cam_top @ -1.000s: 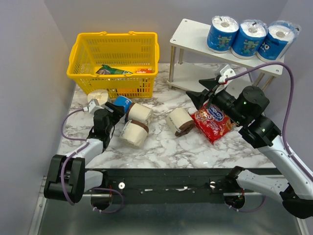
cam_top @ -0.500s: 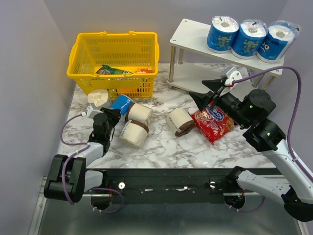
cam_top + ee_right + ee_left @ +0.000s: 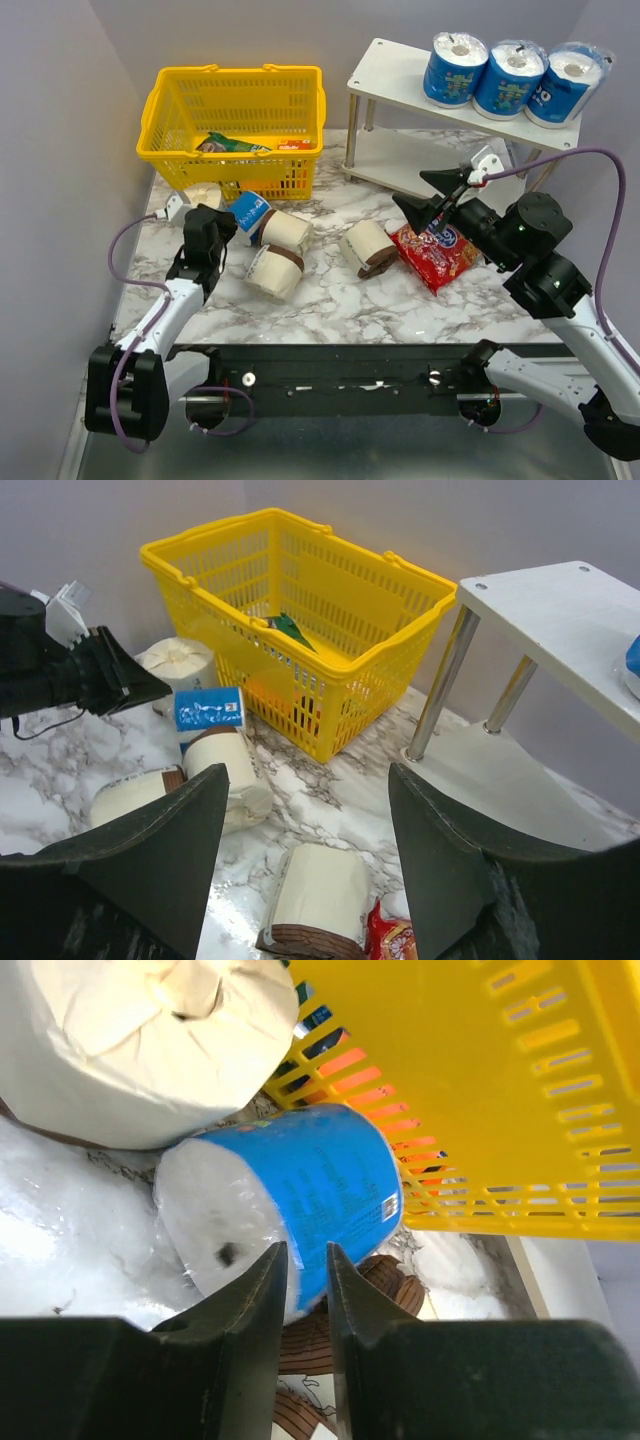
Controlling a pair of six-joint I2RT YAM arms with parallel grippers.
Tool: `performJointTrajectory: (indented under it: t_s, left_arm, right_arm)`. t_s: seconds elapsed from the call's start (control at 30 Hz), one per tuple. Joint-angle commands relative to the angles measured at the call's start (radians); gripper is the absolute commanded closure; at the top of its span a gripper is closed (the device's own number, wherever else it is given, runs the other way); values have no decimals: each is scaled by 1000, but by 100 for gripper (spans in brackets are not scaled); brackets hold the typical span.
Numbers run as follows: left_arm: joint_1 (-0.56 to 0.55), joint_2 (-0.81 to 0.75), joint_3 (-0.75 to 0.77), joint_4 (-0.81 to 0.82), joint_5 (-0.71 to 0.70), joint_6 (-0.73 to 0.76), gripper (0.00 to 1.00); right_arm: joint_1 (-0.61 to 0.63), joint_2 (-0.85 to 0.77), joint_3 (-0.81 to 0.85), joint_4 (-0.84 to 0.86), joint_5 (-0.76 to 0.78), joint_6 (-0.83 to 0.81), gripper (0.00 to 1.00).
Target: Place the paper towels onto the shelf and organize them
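Cream roll [image 3: 203, 193] by the yellow basket [image 3: 236, 128] is partly covered by the left arm [image 3: 190, 270] in the top view. Red snack bag [image 3: 391, 939] is cut by the right wrist view's bottom edge. Blue-wrapped roll [image 3: 290, 1200] is partly masked by the near-closed left gripper [image 3: 305, 1285]; its print is unreadable

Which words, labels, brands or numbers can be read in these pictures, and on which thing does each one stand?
No text can be read with certainty.
Red snack bag: a blue oval logo, too blurred to read.
Blue-wrapped roll beside the basket: lines of small print and a square code, too small to read.
Three blue rolls on the shelf: printed patterns and large letters, not legible.
Packets in the basket: unreadable.
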Motion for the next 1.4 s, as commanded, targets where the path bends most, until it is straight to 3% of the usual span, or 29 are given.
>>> performJointTrajectory:
  t_s: [0.0,0.07,0.1,0.13,0.23,0.53,0.9,1.1,1.2,1.37]
  left_arm:
    - [7,-54,128,-301,-73,76,70]
    - [7,-76,138,-334,-52,72,65]
    - [7,-80,118,-308,-31,70,58]
    - [7,-85,107,-294,9,61,41]
    - [8,-82,23,-160,97,35,24]
    - [54,-15,-104,144,183,27,16]
    - [103,185,-109,416,309,17,14]
    - [105,263,-103,477,312,14,17]
    - [105,297,-115,563,315,-12,24]
    - [105,294,-135,588,284,-26,52]
  right_arm:
    - [5,-41,-19,-21,33,-14,27]
    - [6,-47,-25,-23,38,-14,26]
    - [5,-55,-27,-23,36,-12,26]
    - [5,-57,-28,-24,33,-8,26]
    - [5,-66,-30,-30,16,8,26]
    - [5,-101,-32,-61,27,-9,26]
    - [5,-67,-2,-67,33,-43,25]
    - [5,-37,15,-66,31,-46,25]
    - [5,-23,21,-63,27,-44,25]
    - [5,-9,31,-63,34,-49,25]
